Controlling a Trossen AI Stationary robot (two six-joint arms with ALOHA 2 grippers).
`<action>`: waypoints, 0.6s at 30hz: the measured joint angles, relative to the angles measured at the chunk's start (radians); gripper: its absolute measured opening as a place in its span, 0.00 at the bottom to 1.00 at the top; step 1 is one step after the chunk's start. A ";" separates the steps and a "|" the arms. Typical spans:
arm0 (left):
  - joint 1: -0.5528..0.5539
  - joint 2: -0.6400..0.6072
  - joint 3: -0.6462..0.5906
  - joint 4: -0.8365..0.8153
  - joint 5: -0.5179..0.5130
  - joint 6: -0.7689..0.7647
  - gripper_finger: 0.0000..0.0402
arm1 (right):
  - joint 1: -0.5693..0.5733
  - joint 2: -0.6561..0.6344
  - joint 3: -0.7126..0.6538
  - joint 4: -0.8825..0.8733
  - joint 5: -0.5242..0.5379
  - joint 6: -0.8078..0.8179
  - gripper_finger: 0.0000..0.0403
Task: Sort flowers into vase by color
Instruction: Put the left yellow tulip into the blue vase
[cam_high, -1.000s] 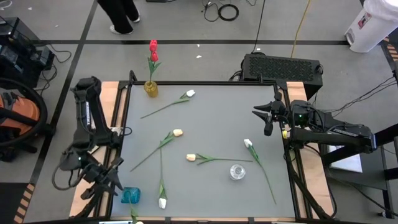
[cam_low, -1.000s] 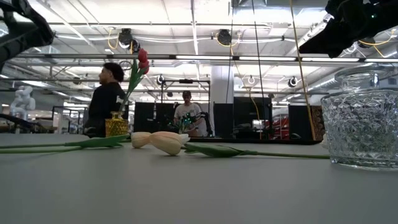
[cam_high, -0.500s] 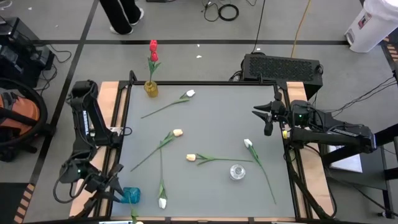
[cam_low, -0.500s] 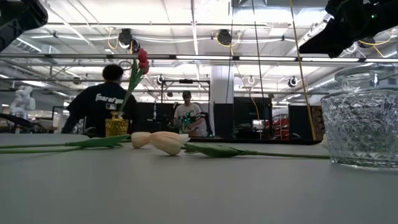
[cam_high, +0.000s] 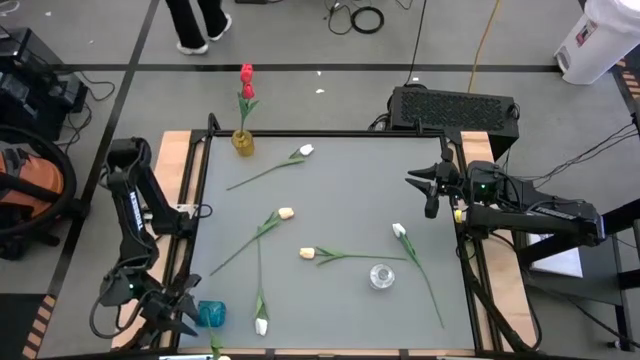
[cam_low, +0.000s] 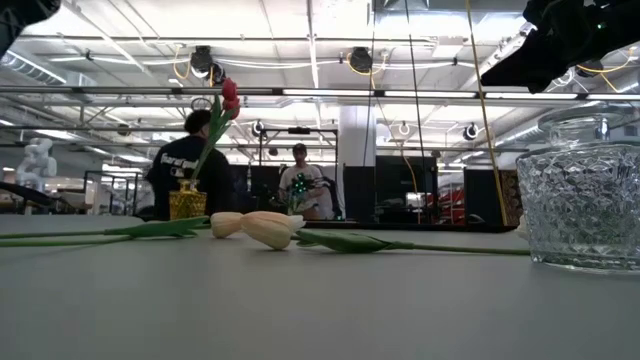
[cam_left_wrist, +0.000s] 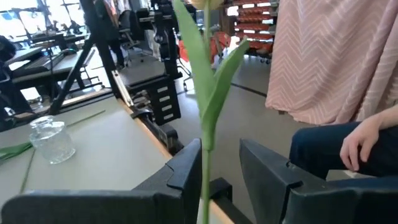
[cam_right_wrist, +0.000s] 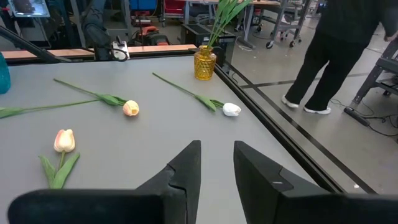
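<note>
The left gripper (cam_high: 183, 303) is hovering at the desk's (cam_high: 350, 180) near left corner, just beside the blue vase (cam_high: 210, 314). In its wrist view a green stem (cam_left_wrist: 203, 124) is rising upright between the fingers (cam_left_wrist: 186, 165). It is leaning on one finger while a clear gap is showing to the other. So the jaws are standing apart around the stem, not pinching it. The stem's foot is hidden, but the flower is probably standing in the blue vase.

The next flower (cam_high: 260, 300) is lying just to the right of that vase. Its white bud is pointing at the near edge and its stem is running straight toward the far edge. It is lying much nearer the left arm, so that arm is the likely one to take it, with its jaws turned across that near-to-far line.

The right gripper (cam_high: 425, 190) is waiting over the right edge with its fingers parted and nothing between them. Other flowers are lying about mid-desk, and red ones are standing in the yellow vase (cam_high: 243, 142) at the far left corner.
</note>
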 joint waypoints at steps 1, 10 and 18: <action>0.004 0.012 0.000 0.013 0.002 -0.001 0.29 | 0.000 0.000 0.000 0.000 0.000 0.000 0.21; 0.058 0.072 0.000 0.059 -0.002 -0.003 0.29 | 0.000 0.000 0.000 0.000 0.000 0.000 0.21; 0.064 0.072 0.000 0.061 0.004 -0.016 0.29 | 0.000 0.000 0.000 0.000 0.000 0.000 0.21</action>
